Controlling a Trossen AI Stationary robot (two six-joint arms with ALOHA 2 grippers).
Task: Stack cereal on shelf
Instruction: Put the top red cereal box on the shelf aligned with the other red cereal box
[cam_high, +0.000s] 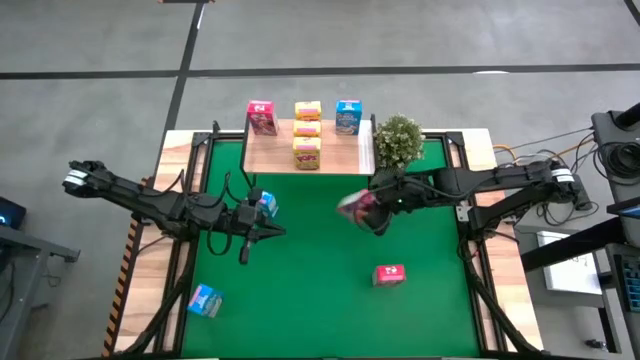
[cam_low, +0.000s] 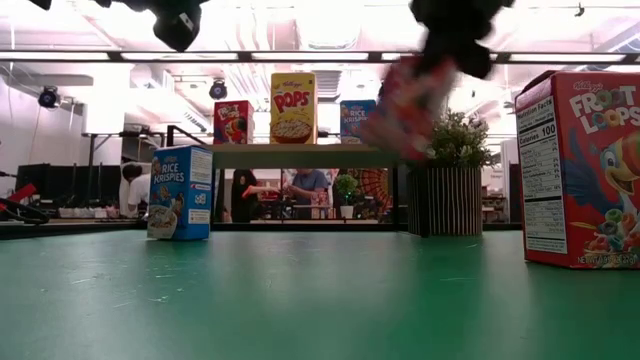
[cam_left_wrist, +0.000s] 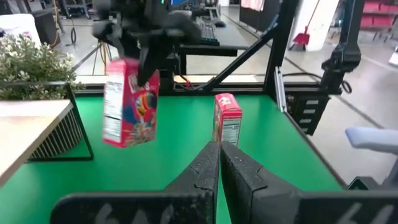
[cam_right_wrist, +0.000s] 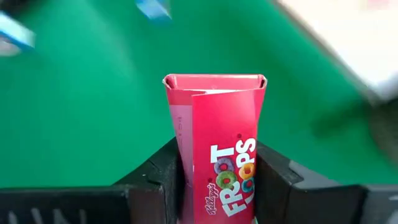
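A pink-red cereal box (cam_high: 356, 208) hangs over the middle of the green table with my right gripper (cam_right_wrist: 217, 171) shut on it; it also shows in the left wrist view (cam_left_wrist: 129, 104). The light-wood shelf (cam_high: 275, 152) at the far edge carries a pink-red box (cam_high: 262, 117), three yellow boxes (cam_high: 307, 131) and a blue box (cam_high: 347, 117). Another pink-red box (cam_high: 389, 274) stands on the table nearer the front. One blue box (cam_high: 266, 205) stands beside my left arm, another (cam_high: 204, 300) lies near the front left. My left gripper (cam_high: 274, 232) is shut on nothing, above the table's left half. My right gripper pinches the pink-red box by two opposite sides (cam_right_wrist: 186, 168) between its two fingers (cam_right_wrist: 163, 177), near one end. The fingers slant down from the table's right side. The box hangs below them, tilted and clear of the table (cam_left_wrist: 140, 134), its walls drawn inward at the fingers.
A potted green plant (cam_high: 398, 140) stands at the shelf's right end, close behind the held box. Black frame bars (cam_high: 462, 150) run along the table's sides. People stand in the room beyond the table (cam_low: 300, 190).
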